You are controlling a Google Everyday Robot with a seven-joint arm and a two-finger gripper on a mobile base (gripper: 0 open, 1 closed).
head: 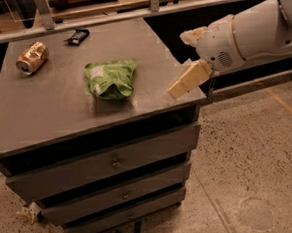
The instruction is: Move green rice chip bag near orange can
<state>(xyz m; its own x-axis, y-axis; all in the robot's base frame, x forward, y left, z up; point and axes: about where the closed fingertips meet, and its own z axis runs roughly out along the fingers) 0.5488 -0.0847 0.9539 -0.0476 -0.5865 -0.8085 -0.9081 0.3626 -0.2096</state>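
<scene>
The green rice chip bag [111,78] lies wrinkled near the middle of the grey cabinet top [60,114]. The orange can [31,57] lies on its side at the far left of the top, well apart from the bag. My gripper [178,64] hangs at the right edge of the cabinet top, to the right of the bag and not touching it. Its two beige fingers [186,80] stand apart with nothing between them. The white arm reaches in from the right.
A small black wrapper bar [77,36] lies at the back of the top, right of the can. The cabinet has three drawers [114,163] in front. A rail and shelf run behind it. Speckled floor lies to the right.
</scene>
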